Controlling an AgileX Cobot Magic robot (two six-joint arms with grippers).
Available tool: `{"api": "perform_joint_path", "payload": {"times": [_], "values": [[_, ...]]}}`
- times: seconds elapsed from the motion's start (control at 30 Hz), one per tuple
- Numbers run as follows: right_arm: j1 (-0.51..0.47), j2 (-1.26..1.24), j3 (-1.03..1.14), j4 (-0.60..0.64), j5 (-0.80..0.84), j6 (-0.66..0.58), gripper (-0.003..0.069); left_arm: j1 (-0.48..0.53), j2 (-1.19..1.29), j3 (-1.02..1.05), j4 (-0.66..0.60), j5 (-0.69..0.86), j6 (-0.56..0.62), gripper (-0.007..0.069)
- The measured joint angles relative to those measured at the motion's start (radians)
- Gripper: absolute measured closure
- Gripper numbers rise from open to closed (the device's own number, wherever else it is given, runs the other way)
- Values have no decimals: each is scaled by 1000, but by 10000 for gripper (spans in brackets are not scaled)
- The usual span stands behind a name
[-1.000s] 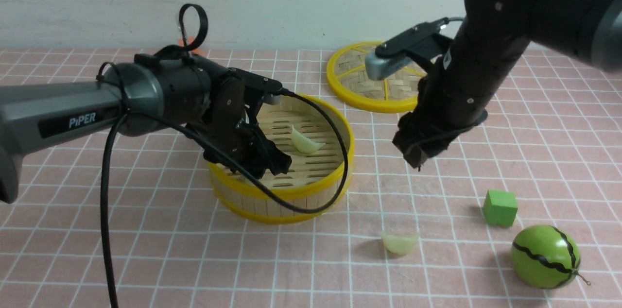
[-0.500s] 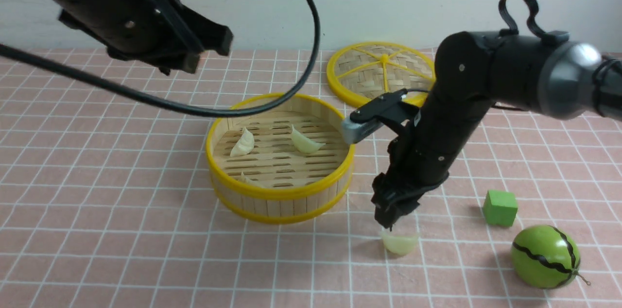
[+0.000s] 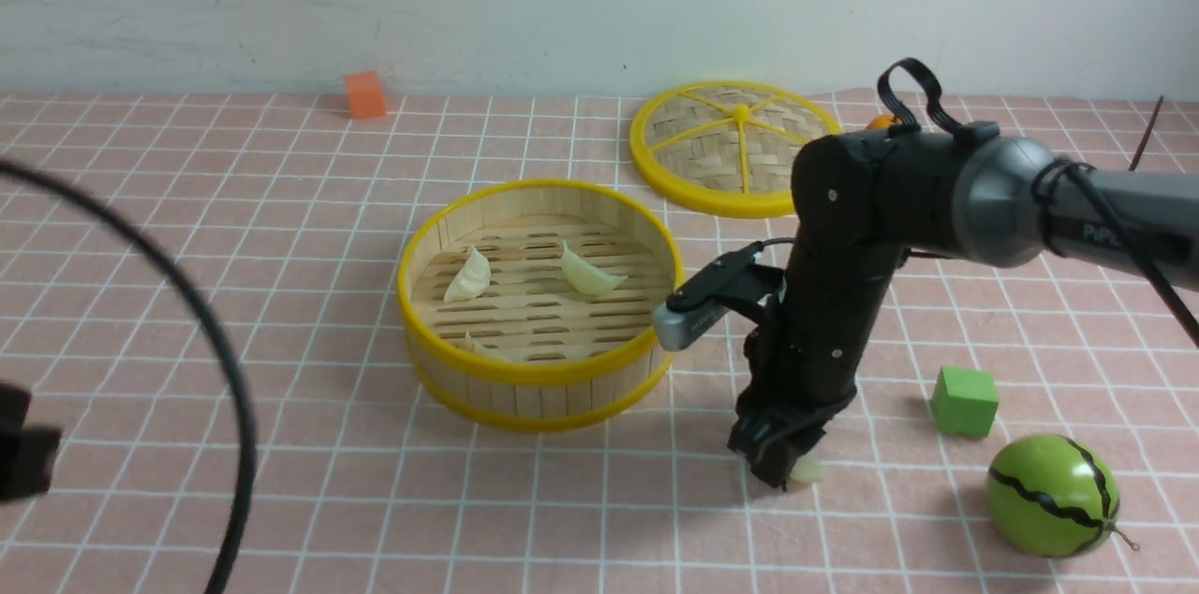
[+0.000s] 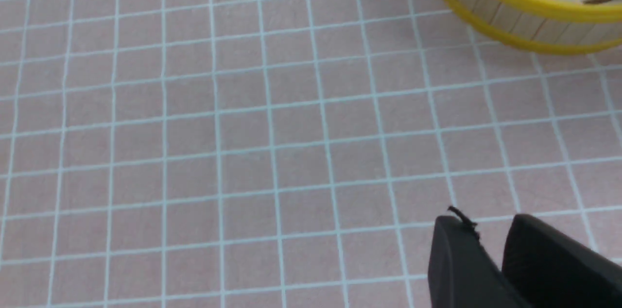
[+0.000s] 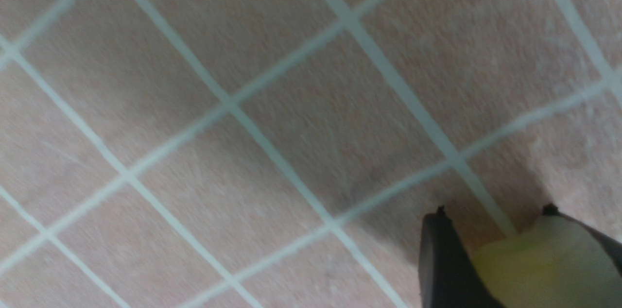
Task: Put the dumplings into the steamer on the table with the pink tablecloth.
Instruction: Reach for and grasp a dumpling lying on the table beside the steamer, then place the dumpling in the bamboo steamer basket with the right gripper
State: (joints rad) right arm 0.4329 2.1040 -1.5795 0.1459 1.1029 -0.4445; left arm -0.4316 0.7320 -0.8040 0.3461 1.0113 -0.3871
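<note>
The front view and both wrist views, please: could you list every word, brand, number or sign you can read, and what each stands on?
"PiP": pale lettering on the right arm, faint; the letters after it are too blurred to read.
Nothing else: the steamer, lid, green cube and toy melon bear no text; the wrist views show none.

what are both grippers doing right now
left gripper: partly open, narrow gap, empty
right gripper: closed on a dumpling that lies on the pink tablecloth
</note>
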Motion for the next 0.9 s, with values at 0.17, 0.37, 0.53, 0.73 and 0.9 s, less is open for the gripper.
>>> {"api": "perform_joint_path", "payload": {"times": [0.17,0.37,0.53,0.73,0.9], "values": [[-1,-34,-137,-11,86,24,421,0,-164,190,52,-76,-97,481],[60,-34,-396,138,-73,36,421,0,-304,457,77,-381,-178,481],[98,60,-425,166,-223,33,425,0,-336,532,81,-529,-181,480],[98,204,-421,163,-257,35,409,0,-341,538,86,-571,-183,477],[98,184,-424,145,-254,88,176,0,-341,538,87,-566,-183,470]]}}
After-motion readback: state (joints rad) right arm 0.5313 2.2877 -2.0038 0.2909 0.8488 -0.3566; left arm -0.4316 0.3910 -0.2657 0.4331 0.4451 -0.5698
